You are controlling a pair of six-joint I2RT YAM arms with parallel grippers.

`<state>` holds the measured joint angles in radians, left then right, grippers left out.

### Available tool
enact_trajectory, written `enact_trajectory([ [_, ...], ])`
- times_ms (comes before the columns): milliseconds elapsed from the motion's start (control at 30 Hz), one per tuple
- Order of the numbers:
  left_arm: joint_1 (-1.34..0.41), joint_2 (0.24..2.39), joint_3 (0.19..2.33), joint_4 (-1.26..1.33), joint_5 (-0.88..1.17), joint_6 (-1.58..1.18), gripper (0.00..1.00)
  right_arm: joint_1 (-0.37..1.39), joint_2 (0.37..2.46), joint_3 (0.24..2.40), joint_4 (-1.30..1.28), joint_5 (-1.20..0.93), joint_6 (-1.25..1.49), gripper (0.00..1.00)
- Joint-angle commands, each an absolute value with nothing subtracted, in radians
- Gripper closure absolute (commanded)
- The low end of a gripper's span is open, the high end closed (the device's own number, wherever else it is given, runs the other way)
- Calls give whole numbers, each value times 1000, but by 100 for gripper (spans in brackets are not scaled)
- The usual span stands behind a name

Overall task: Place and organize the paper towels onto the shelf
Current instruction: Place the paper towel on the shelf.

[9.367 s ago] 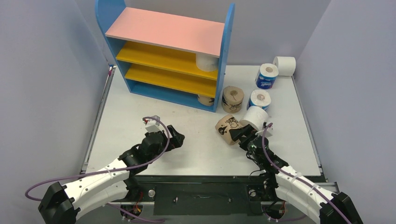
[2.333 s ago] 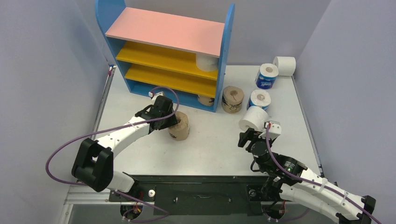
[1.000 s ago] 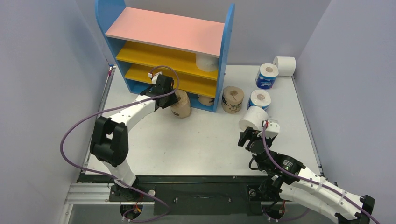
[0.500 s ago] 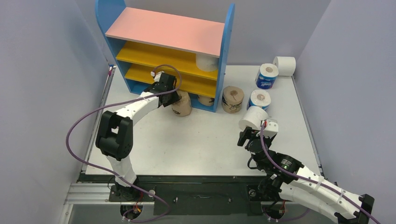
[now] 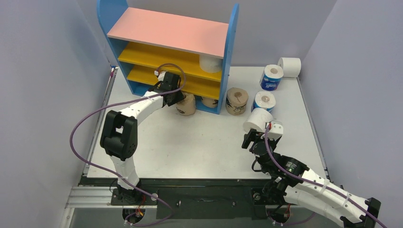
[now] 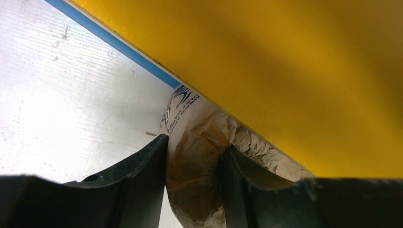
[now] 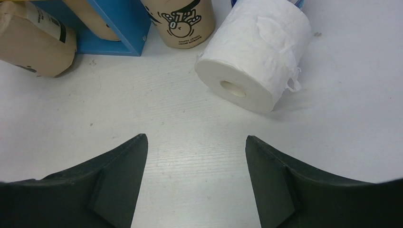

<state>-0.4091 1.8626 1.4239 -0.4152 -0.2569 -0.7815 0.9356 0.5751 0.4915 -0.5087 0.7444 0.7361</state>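
Observation:
My left gripper [image 5: 177, 98] is shut on the wall of a tan printed paper towel roll [image 5: 187, 104] at the front edge of the shelf's [image 5: 166, 31] bottom tier. In the left wrist view the fingertips [image 6: 159, 145] pinch crumpled tan wrap [image 6: 196, 156] under a yellow shelf board [image 6: 285, 71]. My right gripper [image 7: 196, 137] stands open over bare table, short of a white roll [image 7: 256, 52] lying on its side. From above, that white roll [image 5: 259, 119] lies just beyond the right gripper [image 5: 248, 140].
A white roll [image 5: 210, 62] sits on the middle shelf and a tan one [image 5: 209, 102] in the bottom tier. Right of the shelf stand a tan roll [image 5: 236, 100], two blue-wrapped rolls [image 5: 271, 77] [image 5: 263, 101] and a white roll [image 5: 289, 66].
My left gripper has carried the tan roll over to the shelf's bottom tier. The right arm has risen a little.

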Motion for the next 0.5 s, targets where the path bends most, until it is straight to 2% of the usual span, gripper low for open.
enact_trajectory([
  [0, -400, 1856, 1448, -291, -242, -821, 61, 927, 583, 507, -476, 758, 721, 29],
  [467, -401, 1895, 1460, -268, -204, -837, 50, 920, 597, 511, -477, 755, 722, 29],
])
